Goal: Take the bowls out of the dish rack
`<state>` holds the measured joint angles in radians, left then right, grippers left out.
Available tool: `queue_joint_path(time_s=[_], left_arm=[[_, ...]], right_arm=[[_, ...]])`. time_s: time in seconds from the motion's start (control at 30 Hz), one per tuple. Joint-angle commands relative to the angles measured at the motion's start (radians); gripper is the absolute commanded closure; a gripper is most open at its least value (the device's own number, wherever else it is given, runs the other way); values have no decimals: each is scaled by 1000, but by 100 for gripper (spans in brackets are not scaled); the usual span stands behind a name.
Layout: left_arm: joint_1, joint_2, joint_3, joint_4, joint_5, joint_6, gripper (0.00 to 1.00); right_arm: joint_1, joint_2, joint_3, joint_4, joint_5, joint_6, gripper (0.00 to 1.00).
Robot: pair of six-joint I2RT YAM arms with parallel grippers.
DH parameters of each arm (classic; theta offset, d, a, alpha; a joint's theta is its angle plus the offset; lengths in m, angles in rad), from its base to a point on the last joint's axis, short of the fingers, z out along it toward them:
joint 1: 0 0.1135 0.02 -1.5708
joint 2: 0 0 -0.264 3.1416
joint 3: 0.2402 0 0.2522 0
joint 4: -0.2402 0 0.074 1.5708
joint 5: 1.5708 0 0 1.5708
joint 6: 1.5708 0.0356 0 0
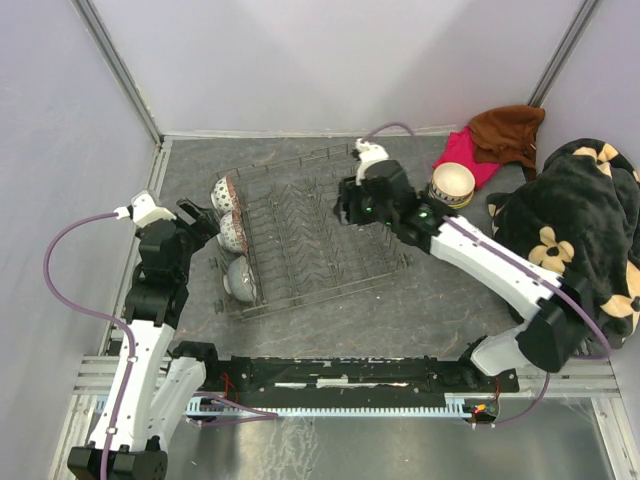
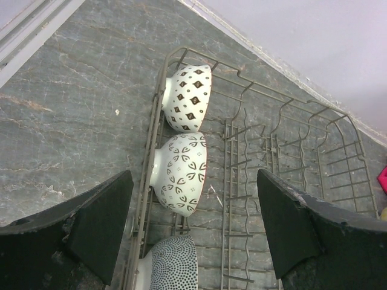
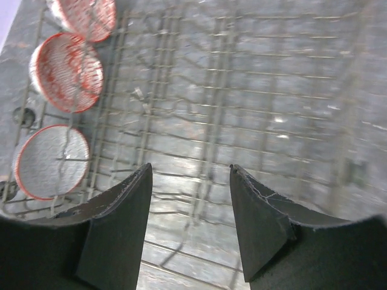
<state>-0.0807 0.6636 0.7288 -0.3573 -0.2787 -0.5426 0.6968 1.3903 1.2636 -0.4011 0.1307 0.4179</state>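
Observation:
The grey wire dish rack (image 1: pixel 310 235) lies mid-table. Three bowls stand on edge along its left side: a diamond-patterned one (image 1: pixel 224 193), a leaf-patterned one (image 1: pixel 233 231) and a dotted one (image 1: pixel 241 280). The left wrist view shows them too: diamond (image 2: pixel 188 96), leaf (image 2: pixel 180 173), dotted (image 2: pixel 172 266). My left gripper (image 1: pixel 203 222) is open and empty just left of the rack, its fingers in the air beside the bowls (image 2: pixel 193 175). My right gripper (image 1: pixel 343 208) is open and empty over the rack's right half (image 3: pixel 190 169). Unloaded bowls (image 1: pixel 452 184) are stacked right of the rack.
A red cloth (image 1: pixel 470 158), a brown cloth (image 1: pixel 508 130) and a black flowered blanket (image 1: pixel 575 225) lie at the right. Pale lavender walls close in the left, back and right. A metal rail (image 1: pixel 350 375) runs along the front edge.

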Motion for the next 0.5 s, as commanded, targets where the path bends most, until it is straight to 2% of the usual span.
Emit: queue_joint_path(time_s=[0.0, 0.23, 0.47], left_arm=[[-1, -30, 1, 33, 1, -28, 10], [1, -41, 0, 20, 3, -25, 10], [0, -61, 11, -2, -19, -5, 10]], right_arm=[[94, 113, 80, 176, -110, 63, 38], [220, 296, 175, 289, -180, 126, 39], [258, 424, 223, 348, -224, 173, 39]])
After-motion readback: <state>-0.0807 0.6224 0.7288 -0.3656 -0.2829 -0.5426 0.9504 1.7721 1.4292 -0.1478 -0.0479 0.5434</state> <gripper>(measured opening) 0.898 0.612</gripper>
